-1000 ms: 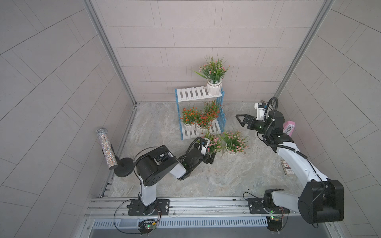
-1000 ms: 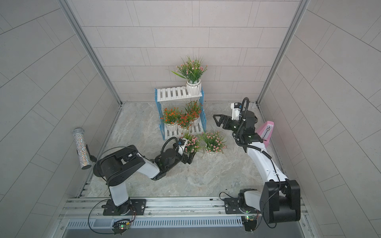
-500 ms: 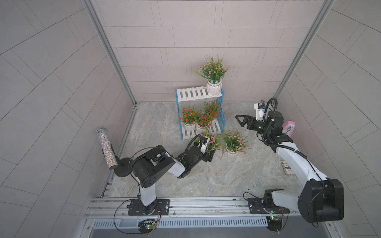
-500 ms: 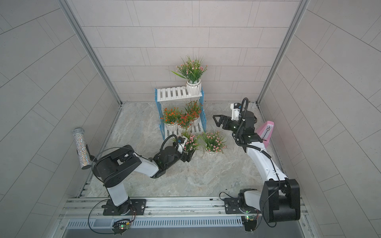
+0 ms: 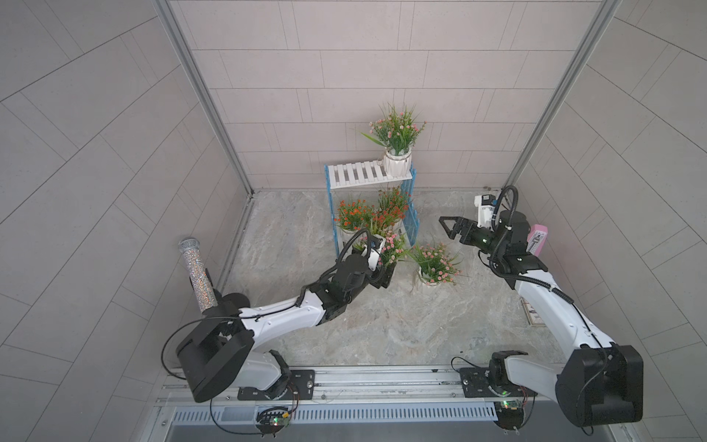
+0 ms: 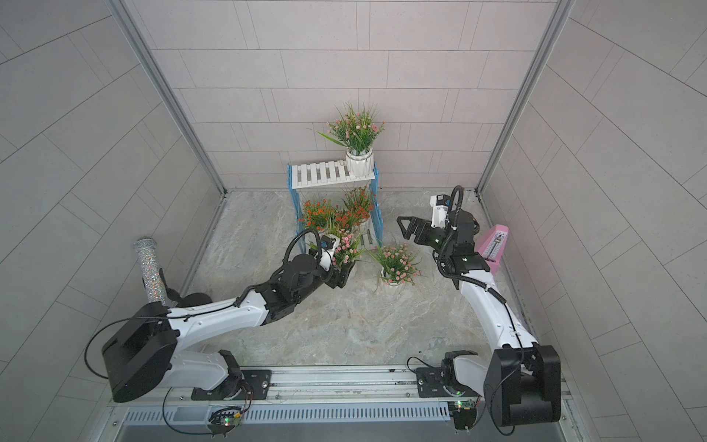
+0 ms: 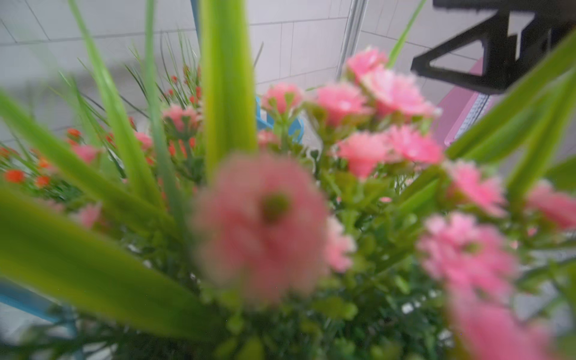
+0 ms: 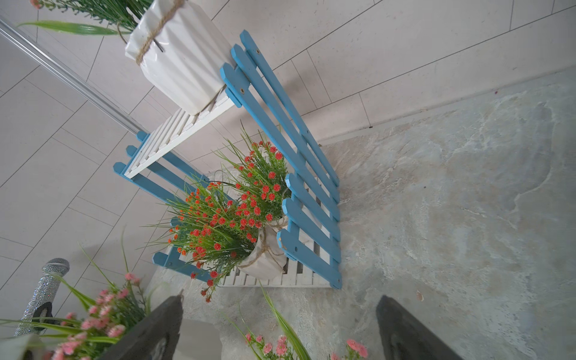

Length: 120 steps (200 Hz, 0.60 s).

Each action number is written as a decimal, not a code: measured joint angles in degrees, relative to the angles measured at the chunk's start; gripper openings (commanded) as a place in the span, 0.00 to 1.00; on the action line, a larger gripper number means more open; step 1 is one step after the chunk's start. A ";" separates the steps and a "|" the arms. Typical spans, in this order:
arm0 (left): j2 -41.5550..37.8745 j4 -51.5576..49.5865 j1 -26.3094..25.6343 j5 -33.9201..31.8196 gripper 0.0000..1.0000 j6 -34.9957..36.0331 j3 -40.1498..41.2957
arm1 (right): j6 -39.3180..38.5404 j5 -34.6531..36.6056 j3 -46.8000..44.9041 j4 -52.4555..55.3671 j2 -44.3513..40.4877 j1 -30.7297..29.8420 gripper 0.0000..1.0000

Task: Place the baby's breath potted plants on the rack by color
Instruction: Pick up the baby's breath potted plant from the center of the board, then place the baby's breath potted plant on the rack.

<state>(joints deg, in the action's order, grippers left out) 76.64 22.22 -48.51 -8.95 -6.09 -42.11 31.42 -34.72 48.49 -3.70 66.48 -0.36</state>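
A glitter-covered microphone (image 5: 197,275) is seen held upright in a black stand at the left edge of the marble-patterned surface (image 5: 401,329). A pink metronome (image 5: 537,239) is set against the right wall, and a small card (image 5: 533,313) is laid flat near it.

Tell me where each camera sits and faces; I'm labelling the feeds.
Top views: high over the front rail, looking down at the rack; left arm and right arm show whole.
Left wrist: on the left arm, buried among blossoms of a pink plant; only the right arm's finger shows.
Right wrist: on the right arm, facing the rack; its fingers show.
Shared: both wrist views catch the red-orange plants.
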 measured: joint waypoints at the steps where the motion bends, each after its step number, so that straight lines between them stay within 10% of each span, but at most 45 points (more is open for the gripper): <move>1: -0.15 -0.66 0.07 -0.13 0.84 0.02 -0.48 | -0.04 0.02 0.00 0.02 -0.02 0.00 0.99; 120: 10.32 -31.71 22.36 8.68 0.85 -0.79 -44.35 | -1.77 1.84 -0.04 1.99 -0.57 0.00 0.99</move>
<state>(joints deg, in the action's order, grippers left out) 86.96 -9.50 -26.15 -0.27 -6.87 -86.46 29.65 -32.88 48.45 -1.72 65.91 -0.36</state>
